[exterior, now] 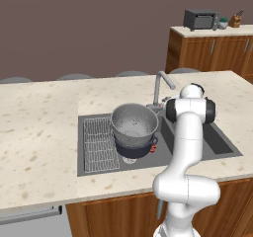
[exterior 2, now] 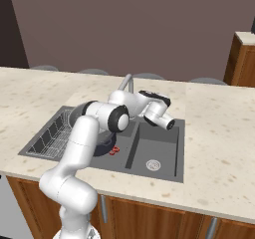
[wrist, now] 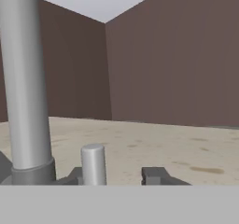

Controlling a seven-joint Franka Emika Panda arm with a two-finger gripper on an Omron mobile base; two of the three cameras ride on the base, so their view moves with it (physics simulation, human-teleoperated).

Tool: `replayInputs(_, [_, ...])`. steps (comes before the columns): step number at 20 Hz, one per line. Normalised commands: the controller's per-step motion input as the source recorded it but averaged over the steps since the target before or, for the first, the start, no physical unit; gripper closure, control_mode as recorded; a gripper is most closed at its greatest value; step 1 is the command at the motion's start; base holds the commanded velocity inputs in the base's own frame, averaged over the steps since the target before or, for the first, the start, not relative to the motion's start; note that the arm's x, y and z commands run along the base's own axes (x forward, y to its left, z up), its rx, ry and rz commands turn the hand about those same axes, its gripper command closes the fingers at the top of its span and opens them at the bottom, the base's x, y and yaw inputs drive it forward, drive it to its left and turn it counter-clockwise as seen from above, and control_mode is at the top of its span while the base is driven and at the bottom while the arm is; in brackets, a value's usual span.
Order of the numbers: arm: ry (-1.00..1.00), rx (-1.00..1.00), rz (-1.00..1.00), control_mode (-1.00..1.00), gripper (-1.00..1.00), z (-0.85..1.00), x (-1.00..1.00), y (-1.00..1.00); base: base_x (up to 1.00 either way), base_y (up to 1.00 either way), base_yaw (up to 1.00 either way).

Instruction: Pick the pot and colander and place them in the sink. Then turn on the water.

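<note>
End effector narrowed by faucet lever | silver perforated colander nested in dark pot — sink

The perforated light silver-grey metal colander sits upright, nested in the round dark navy-grey pot, whose small loop handle pokes out at the side. Both stand in the left basin of the dark grey rectangular double sink, beside the wire rack. The curved grey faucet rises behind them.
</note>
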Motion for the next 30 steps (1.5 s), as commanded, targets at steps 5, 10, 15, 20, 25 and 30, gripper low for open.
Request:
replayInputs(5, [0.01,0.00,0.00,-1.00,1.00,-0.03,0.01,0.03,0.00,0.00,0.00])
replayInputs(10, [0.01,0.00,0.00,-1.00,1.00,-0.02,0.00,-0.02,0.00,0.00,0.00])
replayInputs(15, [0.15,0.13,-0.01,-1.00,1.00,-0.06,0.00,-0.52,0.00,0.00,0.00])
replayInputs(20, [0.34,0.16,-0.06,-1.00,1.00,-0.06,0.00,-0.68,0.00,0.00,0.00])
replayInputs(25, [0.20,0.11,-0.03,-1.00,1.00,-0.11,0.00,-0.52,0.00,0.00,0.00])
replayInputs(30, [0.04,0.04,-0.01,-1.00,1.00,-0.12,0.00,-0.35,0.00,0.00,0.00])
